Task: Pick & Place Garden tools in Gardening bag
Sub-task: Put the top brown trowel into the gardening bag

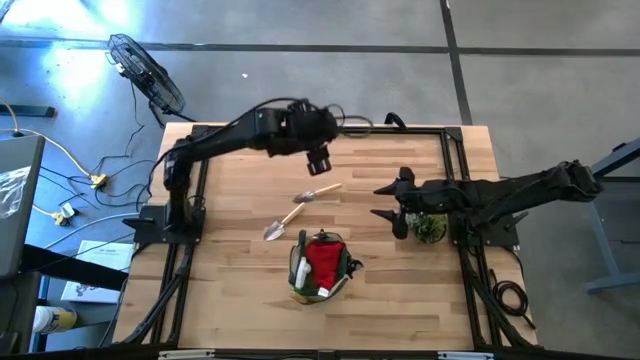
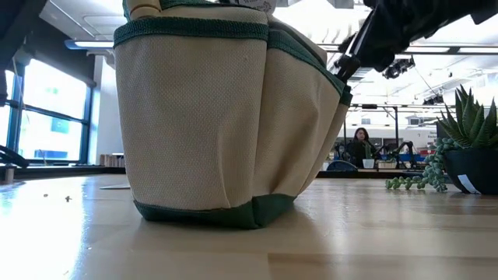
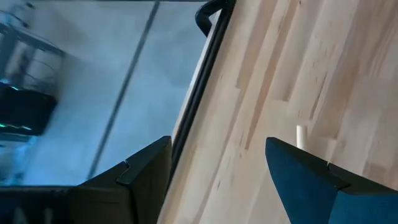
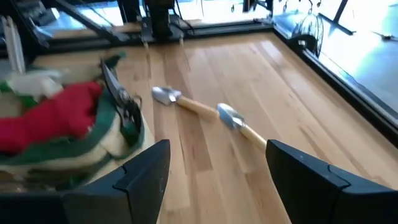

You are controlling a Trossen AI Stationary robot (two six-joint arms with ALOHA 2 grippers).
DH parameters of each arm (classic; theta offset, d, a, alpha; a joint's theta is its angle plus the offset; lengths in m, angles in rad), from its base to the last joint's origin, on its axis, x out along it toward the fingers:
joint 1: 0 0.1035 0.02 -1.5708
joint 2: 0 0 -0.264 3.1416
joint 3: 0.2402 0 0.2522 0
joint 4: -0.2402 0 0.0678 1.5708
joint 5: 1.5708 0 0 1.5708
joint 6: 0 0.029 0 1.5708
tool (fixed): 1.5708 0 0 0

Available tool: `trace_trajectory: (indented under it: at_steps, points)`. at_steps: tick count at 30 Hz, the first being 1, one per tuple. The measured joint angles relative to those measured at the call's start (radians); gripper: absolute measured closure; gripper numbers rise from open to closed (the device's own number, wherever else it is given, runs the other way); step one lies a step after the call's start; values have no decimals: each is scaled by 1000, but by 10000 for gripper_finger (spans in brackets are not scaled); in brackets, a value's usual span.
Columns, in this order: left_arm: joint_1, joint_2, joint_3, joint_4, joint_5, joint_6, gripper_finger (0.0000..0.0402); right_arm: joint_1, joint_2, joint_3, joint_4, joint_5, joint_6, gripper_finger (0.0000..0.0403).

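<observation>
Two trowels (image 1: 300, 208) mid-table, bag (image 1: 320, 266) near front, plant (image 1: 431, 228) by right edge

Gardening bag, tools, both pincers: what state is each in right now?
gardening bag: upright on the table, holding the red bundle and the shears.
upper trowel: lying flat on the table, outside the bag.
lower trowel: lying flat on the table, outside the bag.
left pincer: open, empty, above the table near the upper trowel.
right pincer: open, empty, at the table's right side.
potted plant: upright, under the right arm.
</observation>
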Motion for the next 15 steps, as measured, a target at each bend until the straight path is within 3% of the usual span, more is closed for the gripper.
trace_trajectory:
  at_steps: [7,15]
  points:
    - [97,38,-2,53,90,-5,151,-32,1,0,-62,2,-3,147]
    - [129,84,1,109,22,-5,151,-49,1,0,-82,-2,5,147]
